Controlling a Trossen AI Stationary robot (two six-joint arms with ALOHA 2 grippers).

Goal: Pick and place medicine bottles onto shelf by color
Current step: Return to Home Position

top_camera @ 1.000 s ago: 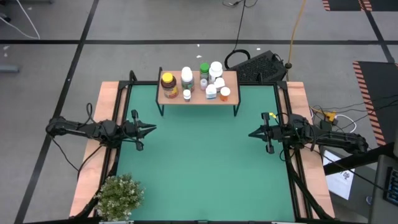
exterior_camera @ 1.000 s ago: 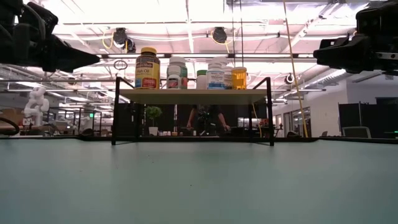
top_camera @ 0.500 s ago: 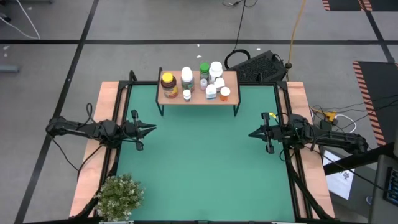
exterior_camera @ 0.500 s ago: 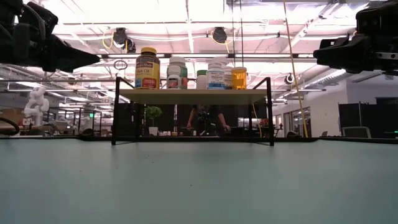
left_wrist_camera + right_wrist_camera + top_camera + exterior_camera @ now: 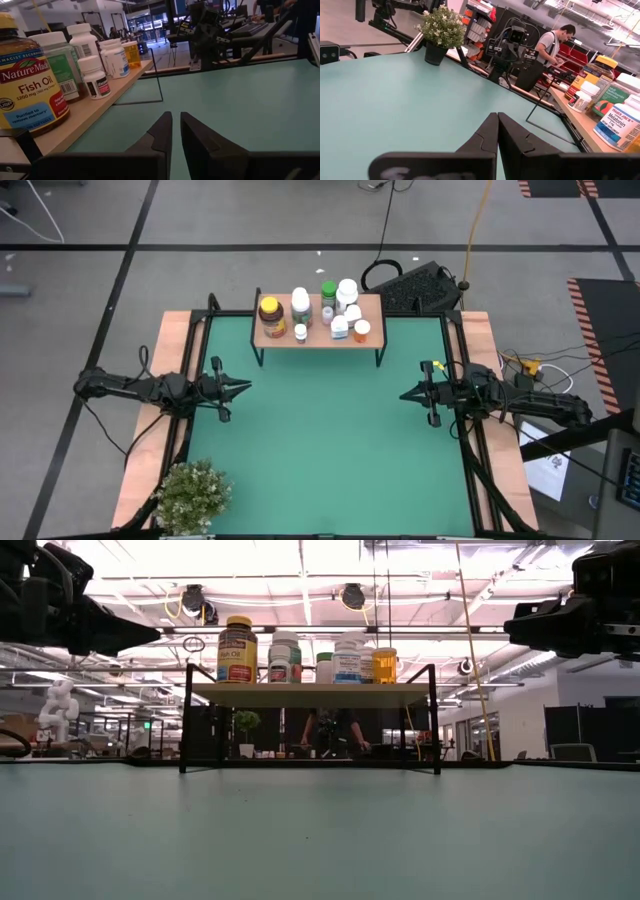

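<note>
Green mat covers the surface. At frame left, the dark left arm sits with jaws together, empty. Upper centre, the light-wood shelf on black legs carries the small plastic medicine bottles. At frame right, the dark right arm sits with jaws together, empty.

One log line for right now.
medicine bottles: on shelf | left gripper: shut, empty, left side | right gripper: shut, empty, right side
</note>
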